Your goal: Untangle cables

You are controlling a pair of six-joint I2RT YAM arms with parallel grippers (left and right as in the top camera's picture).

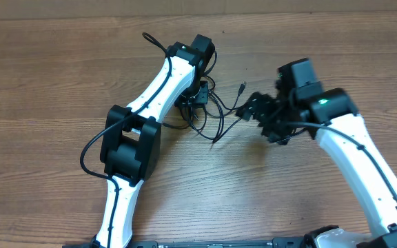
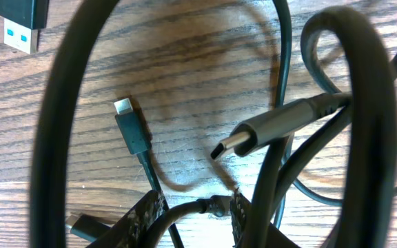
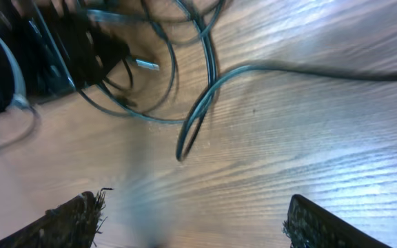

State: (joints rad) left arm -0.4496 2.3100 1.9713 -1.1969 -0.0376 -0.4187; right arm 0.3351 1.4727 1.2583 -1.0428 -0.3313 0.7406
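1. Wooden brown table (image 1: 47,69) bore the thin black cables (image 1: 209,114), which were tangled in a small bundle near its middle, between the two arms.
2. The left gripper (image 1: 197,93) was clamped on the bundle, with strands passing between its fingers (image 2: 143,217) and loops hanging close to its camera.
3. The right gripper (image 3: 198,227) stood with its jaws wide apart, holding nothing, near the loose strands on the bundle's right side.
4. A small black USB-C plug (image 2: 131,127) and a blue-tongued USB-A plug (image 2: 21,21) lay on the wood.

Black cables (image 1: 211,117) on brown, wood-grained table (image 1: 54,62). Beside cables, white, black-jointed left arm (image 1: 158,83) and right arm (image 1: 364,155). Plug (image 2: 21,24) black, blue insert. Right of cables, seemingly green light (image 1: 322,103).
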